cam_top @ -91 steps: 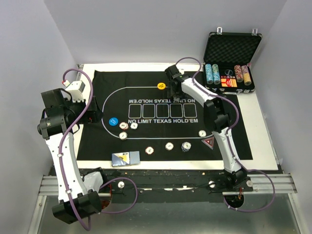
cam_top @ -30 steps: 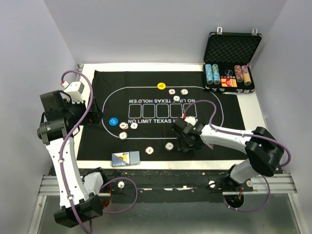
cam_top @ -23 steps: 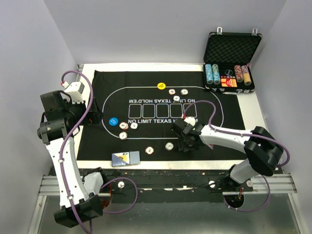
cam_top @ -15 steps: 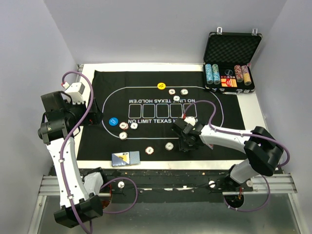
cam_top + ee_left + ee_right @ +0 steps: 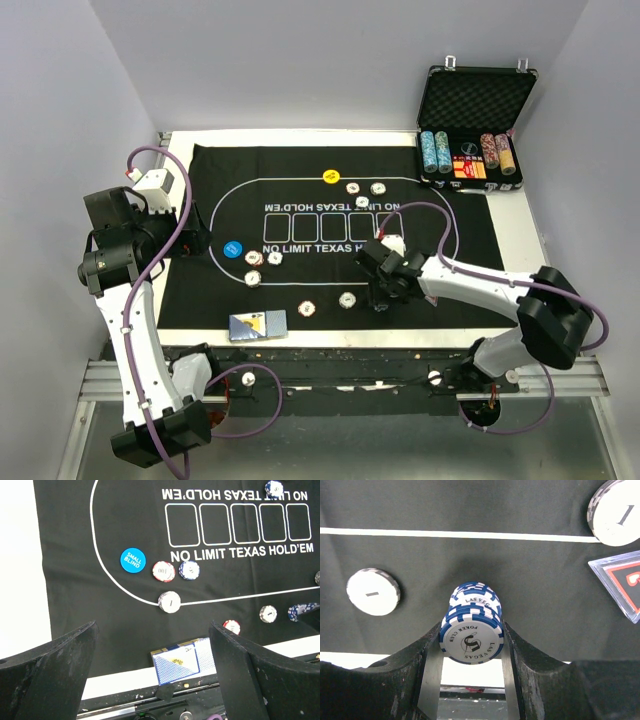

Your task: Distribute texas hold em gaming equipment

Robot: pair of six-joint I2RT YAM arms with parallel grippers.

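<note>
White worktop (image 5: 530, 265); black felt mat (image 5: 300, 290) covers most of it.

Metal case (image 5: 476, 95) stands open at the far right corner, overlapping the mat, its foam-lined lid upright. The tray holds packed rows of chips: bluish rows (image 5: 435, 152) at left and reddish and paler rows (image 5: 497, 152) at right. A red box (image 5: 470, 171) sits between them.

Left fingers (image 5: 152, 625): spread wide, empty, hanging over the mat's left part.

Right fingers (image 5: 471, 644): clamped on a short stack of blue chips (image 5: 472, 602), low over the near part of the mat, right of centre. Cannot tell whether the bottom chip touches the felt.

Deck of blue-backed cards (image 5: 182, 662): straddles the mat's near edge, left of centre.

Dark red triangular marker (image 5: 619, 580): flat on the felt, near the held stack, to its right in the wrist view.

Blue button (image 5: 134, 560), lettered SMALL BLIND: just inside the left curve of the printed oval.

Yellow button (image 5: 331, 176): on the oval's far line.

Loose chips:
- Cluster of three (image 5: 164, 571) near the blue button.
- Three (image 5: 353, 186) just beside the yellow button.
- White "1" chip (image 5: 373, 591) beside the held stack.
</note>
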